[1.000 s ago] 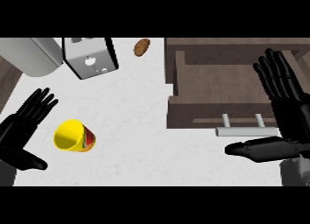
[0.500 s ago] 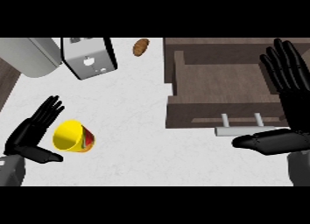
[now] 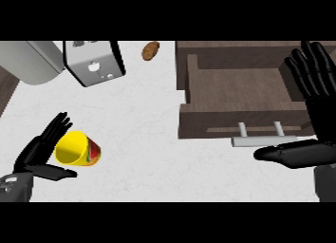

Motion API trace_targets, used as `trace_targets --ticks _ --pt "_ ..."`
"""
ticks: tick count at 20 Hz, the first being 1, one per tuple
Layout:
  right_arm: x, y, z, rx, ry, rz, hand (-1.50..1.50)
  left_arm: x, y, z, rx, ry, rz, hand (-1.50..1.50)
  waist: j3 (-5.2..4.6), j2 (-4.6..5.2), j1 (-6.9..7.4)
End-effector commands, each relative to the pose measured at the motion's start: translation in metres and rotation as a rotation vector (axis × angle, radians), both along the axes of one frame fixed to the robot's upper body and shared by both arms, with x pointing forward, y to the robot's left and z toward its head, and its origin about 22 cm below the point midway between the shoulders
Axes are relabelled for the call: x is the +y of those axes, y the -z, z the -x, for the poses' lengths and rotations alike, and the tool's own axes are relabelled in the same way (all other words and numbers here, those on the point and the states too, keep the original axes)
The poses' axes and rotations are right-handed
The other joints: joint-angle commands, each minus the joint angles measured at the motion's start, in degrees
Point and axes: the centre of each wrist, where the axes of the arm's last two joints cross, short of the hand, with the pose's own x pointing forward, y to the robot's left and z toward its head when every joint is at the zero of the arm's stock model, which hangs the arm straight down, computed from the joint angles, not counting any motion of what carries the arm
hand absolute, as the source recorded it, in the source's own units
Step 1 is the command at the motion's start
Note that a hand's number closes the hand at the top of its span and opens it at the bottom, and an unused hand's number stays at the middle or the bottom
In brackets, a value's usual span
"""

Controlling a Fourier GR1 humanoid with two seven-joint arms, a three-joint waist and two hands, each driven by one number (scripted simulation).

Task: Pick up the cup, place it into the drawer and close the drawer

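The left hand [image 3: 39, 151], fingers straight and apart, is flanking the yellow cup [image 3: 76, 149] at its 9 o'clock; the right hand [image 3: 318, 111] is resting with fingers spread by the open drawer [image 3: 237, 92].

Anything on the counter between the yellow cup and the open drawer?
No. In the head view, only bare white counter lies between the cup and the drawer.

One cup [image 3: 77, 149], one drawer [image 3: 241, 97], one toaster [image 3: 94, 62], two hands.
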Motion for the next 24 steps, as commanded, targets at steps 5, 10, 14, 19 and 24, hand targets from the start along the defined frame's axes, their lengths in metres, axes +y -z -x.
trace_targets --ticks 5,10,14,19,24 --pt "-0.015 -0.004 -0.006 -0.011 -0.002 -0.004 -1.50 -0.016 0.023 0.012 -0.092 0.056 0.118 -1.50 -0.11 0.39 -0.64" --pt "0.000 0.007 0.001 0.013 -0.016 0.006 -1.50 -0.012 0.011 -0.004 -0.120 0.064 0.118 -1.50 -0.08 0.23 -0.67" --pt "-0.002 -0.009 -0.008 0.027 -0.008 0.011 -1.50 -0.028 0.020 -0.002 -0.123 0.091 0.120 -1.50 -0.15 0.34 -0.64" --pt "-0.005 -0.006 -0.009 0.019 -0.032 0.025 -1.50 -0.047 0.029 -0.003 -0.114 0.114 0.157 -1.50 -0.15 0.49 -0.74" --pt "-0.008 -0.008 0.003 0.010 -0.010 0.005 -1.50 -0.053 0.026 -0.010 -0.078 0.161 0.259 -1.50 -0.15 0.17 -1.20"
